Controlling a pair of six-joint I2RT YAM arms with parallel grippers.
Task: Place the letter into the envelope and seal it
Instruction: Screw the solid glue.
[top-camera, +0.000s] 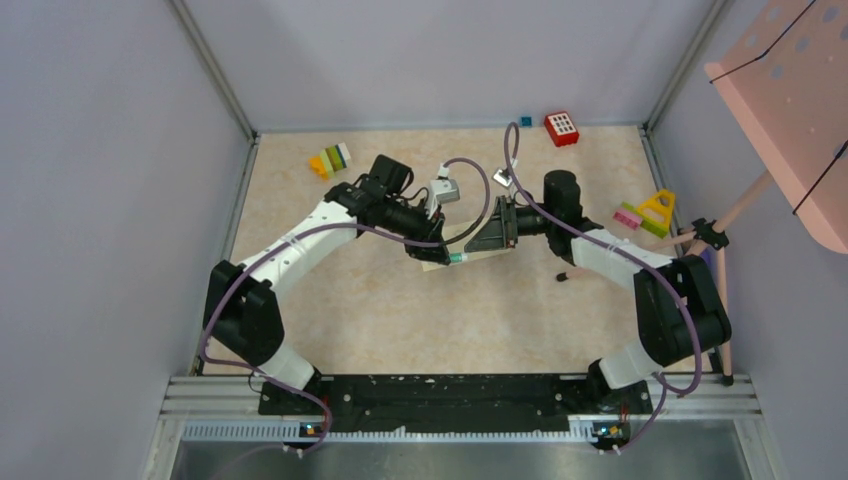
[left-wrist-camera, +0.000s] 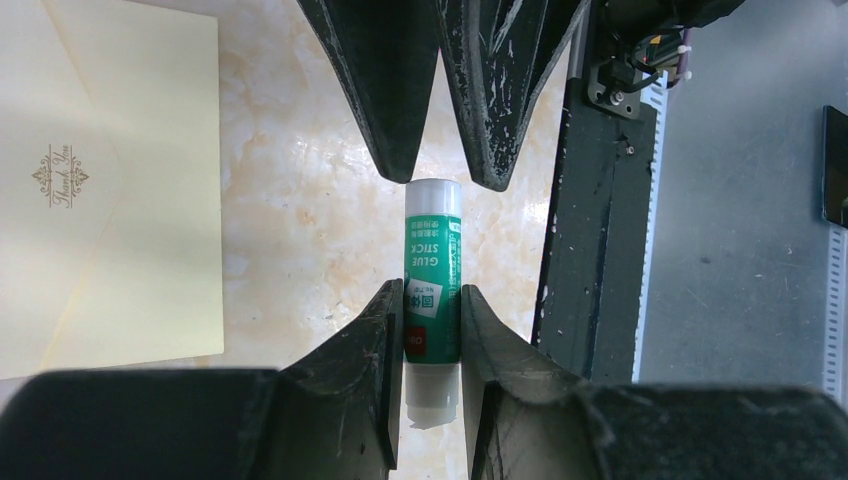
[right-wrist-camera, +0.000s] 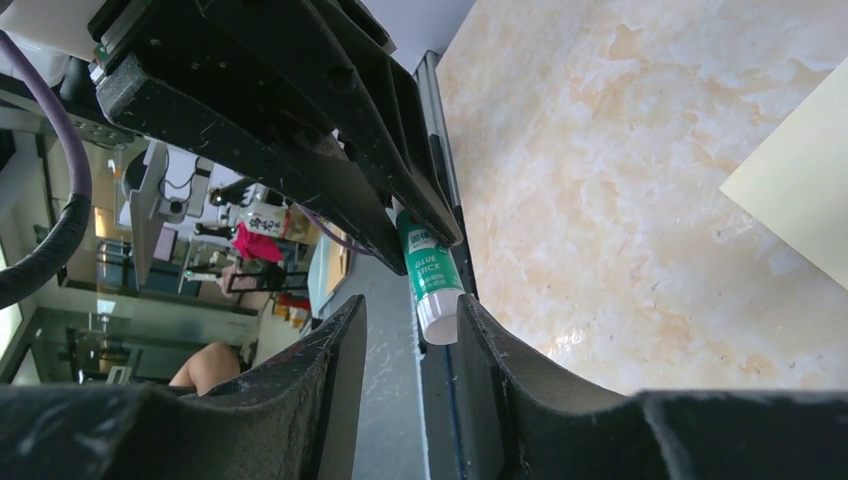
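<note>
Two claws, one green-and-white plastic glue stick (left-wrist-camera: 432, 270).
Left claw (left-wrist-camera: 432, 292) clamps its base; long axis points straight at my right claw (right-wrist-camera: 410, 305), jaws part-open astride the white cap (right-wrist-camera: 440, 322).

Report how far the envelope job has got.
Done: no loose letter shows; it may already be inside the envelope, lying flat. In hand: left gripper grips the glue stick; right gripper straddles its cap, not yet clamped. Left: uncap, glue the flap, press it shut.
</note>
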